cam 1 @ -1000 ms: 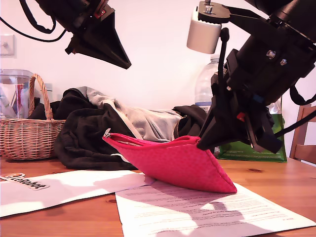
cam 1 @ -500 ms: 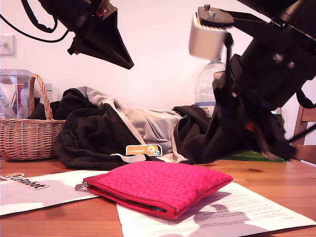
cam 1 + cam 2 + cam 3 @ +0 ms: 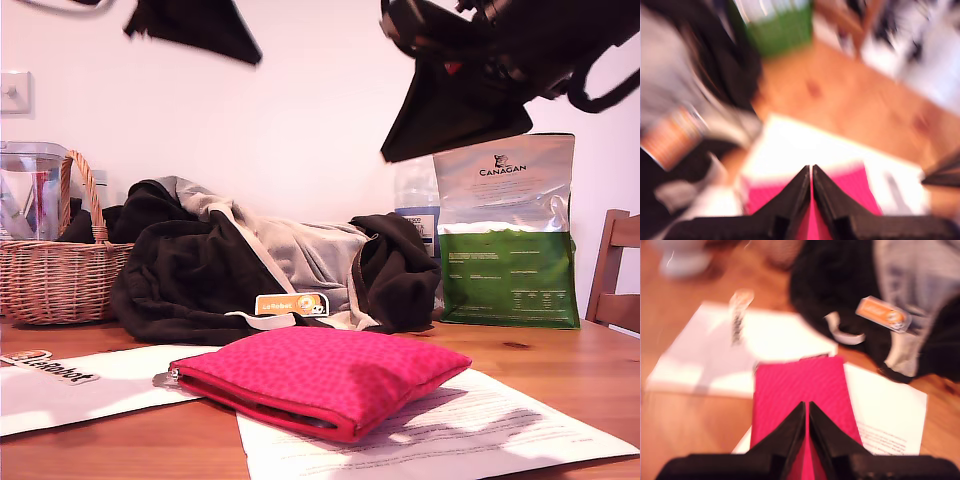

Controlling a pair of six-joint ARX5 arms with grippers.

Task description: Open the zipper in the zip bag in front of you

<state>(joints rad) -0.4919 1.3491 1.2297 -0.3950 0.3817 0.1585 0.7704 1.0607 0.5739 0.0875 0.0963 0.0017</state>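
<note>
The pink-red zip bag (image 3: 330, 375) lies flat on the papers near the table's front, free of both grippers. Its zipper (image 3: 250, 402) runs along the front edge, with the silver pull tab (image 3: 165, 379) at the end toward the exterior view's left. My first gripper (image 3: 257, 61) hangs high at the exterior view's upper left, shut and empty. My second gripper (image 3: 386, 157) hangs high at the upper right, shut and empty too. Both wrist views are blurred and look down past closed fingertips (image 3: 805, 175) (image 3: 801, 410) at the zip bag (image 3: 860, 185) (image 3: 800, 382).
A dark and grey clothing pile (image 3: 200, 270) with an orange tag lies behind the bag. A wicker basket (image 3: 55, 270) stands at the exterior view's left, a green-and-silver Canagan bag (image 3: 505, 240) and a chair (image 3: 615, 270) at its right. White papers (image 3: 450, 430) cover the wooden table (image 3: 560, 360).
The second gripper let go of the bag's end; the bag dropped flat onto the papers. Both arms then rose, uncovering the Canagan bag.
</note>
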